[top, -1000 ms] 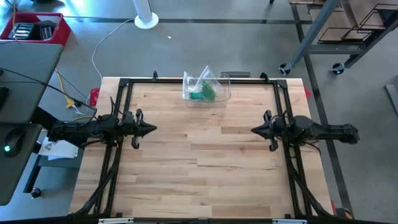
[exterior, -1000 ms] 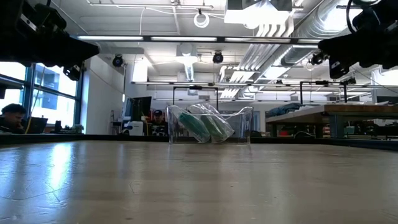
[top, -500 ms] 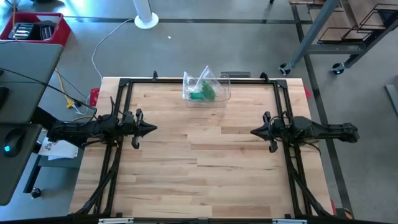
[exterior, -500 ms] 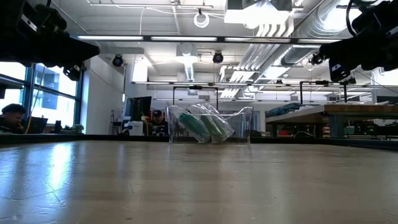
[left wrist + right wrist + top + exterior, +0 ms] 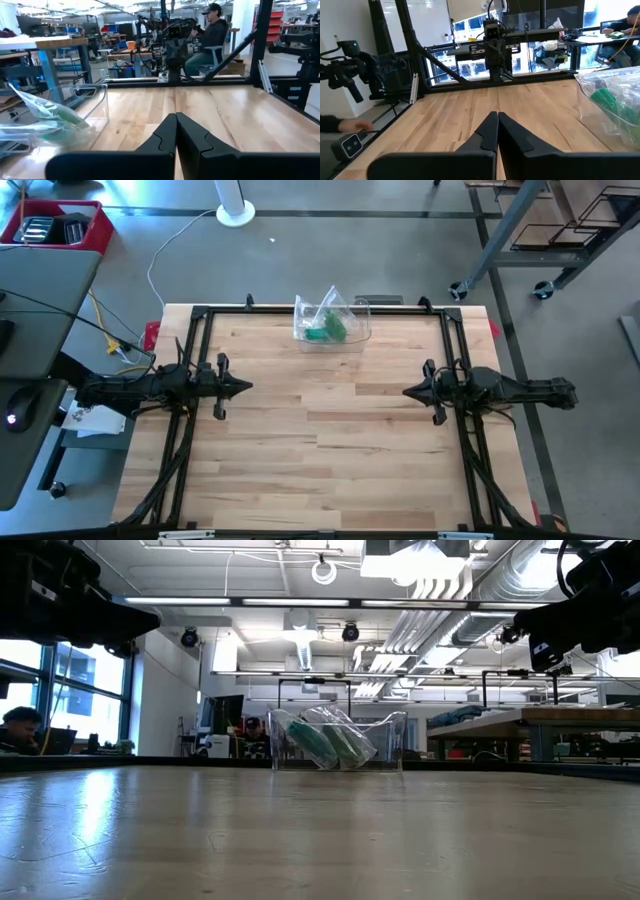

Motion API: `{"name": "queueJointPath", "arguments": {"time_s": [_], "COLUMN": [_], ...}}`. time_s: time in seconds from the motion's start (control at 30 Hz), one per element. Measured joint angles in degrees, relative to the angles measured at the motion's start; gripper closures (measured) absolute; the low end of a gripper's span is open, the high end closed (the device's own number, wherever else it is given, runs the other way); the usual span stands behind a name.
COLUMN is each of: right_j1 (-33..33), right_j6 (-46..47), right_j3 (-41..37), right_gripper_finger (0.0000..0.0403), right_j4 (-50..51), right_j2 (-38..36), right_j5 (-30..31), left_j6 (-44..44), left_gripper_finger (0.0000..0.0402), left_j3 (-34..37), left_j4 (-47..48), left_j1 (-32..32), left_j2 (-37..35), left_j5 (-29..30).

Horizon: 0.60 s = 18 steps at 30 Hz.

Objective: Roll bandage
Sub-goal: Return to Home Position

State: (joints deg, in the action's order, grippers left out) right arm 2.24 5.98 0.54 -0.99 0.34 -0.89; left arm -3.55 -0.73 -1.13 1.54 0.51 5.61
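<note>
1. Bandage [image 5: 325, 332]: a green roll sealed in a clear zip bag [image 5: 331, 304], lying in the clear bin [image 5: 362, 331].
2. The bin sits at the middle of the table's [image 5: 330, 460] far edge, just inside the black frame [image 5: 199, 314] rail.
3. Left gripper [image 5: 248, 388] hangs over the left side of the table, pointing inward, with its fingers clenched together on nothing.
4. Right gripper [image 5: 406, 391] mirrors it on the right side, also pinched closed and empty.
5. There is a wide stretch of bare wood between the two tips and across the whole near half. Both grippers are well apart from the bin.
6. Only the low view shows height: both arms are well above the tabletop. In it the bin [image 5: 392, 739] stands alone at the far edge, with the bandage [image 5: 322, 747] leaning inside.
7. The left wrist view shows the bin wall [image 5: 96, 98] with the bag [image 5: 47, 114] sticking out over it, and a seated person [image 5: 210, 36] beyond the table.
8. The right wrist view catches the bandage [image 5: 609, 99] through the plastic.
</note>
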Motion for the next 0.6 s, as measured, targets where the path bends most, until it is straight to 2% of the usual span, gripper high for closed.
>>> {"name": "queueJointPath", "arguments": {"time_s": [0.6], "right_j1": [0.00], "right_j6": [0.00], "right_j3": [0.00], "right_gripper_finger": [0.0403], "right_j4": [-0.02], "right_j2": [0.00], "right_j5": [0.00], "left_j6": [1.84], "left_gripper_finger": [0.0401], "left_j3": [0.00], "left_j4": [0.00], "left_j1": [0.02], "left_j2": [0.00], "left_j5": [0.00]}}
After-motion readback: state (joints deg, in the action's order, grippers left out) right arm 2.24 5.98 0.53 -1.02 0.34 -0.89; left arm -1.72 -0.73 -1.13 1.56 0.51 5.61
